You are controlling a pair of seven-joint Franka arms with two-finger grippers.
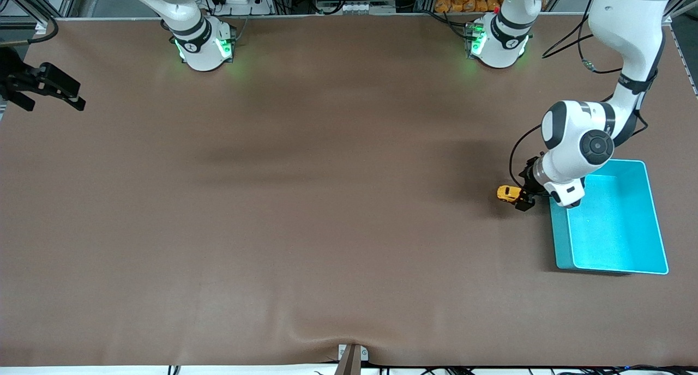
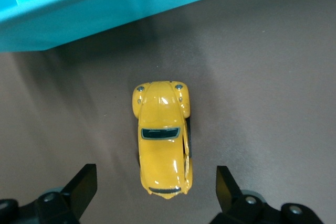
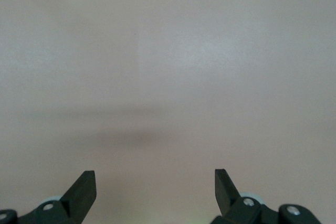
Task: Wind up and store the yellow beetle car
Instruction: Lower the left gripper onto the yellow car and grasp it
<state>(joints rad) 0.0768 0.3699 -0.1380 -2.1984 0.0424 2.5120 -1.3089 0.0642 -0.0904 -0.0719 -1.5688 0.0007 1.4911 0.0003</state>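
Front view: we see the small glossy yellow beetle toy car (image 1: 507, 193) standing on the brown table cover (image 1: 327, 211), just beside the wall of the turquoise rectangular plastic bin (image 1: 611, 255), on the side toward the right arm's end. The bin has nothing in it, so storing is not done yet. The left gripper (image 1: 524, 200) is low at the car's end nearest the bin. The car's long axis runs approx. along the table, from one arm's end to the other. The right gripper (image 1: 52, 89) waits at the table edge at the right arm's end, fingers apart & holding nothing.

Left wrist view: the car (image 2: 161, 142) lies between the two black fingers (image 2: 84, 184), which stand wide apart and do not touch it. The headlight end points to the bin wall (image 2: 105, 9), the tail toward the wrist. In our judgement the task is at its beginning: grasp, winding & placing are all left.

Right wrist view: only bare table cover (image 3: 168, 77) under the right gripper (image 3: 155, 182), fingers apart
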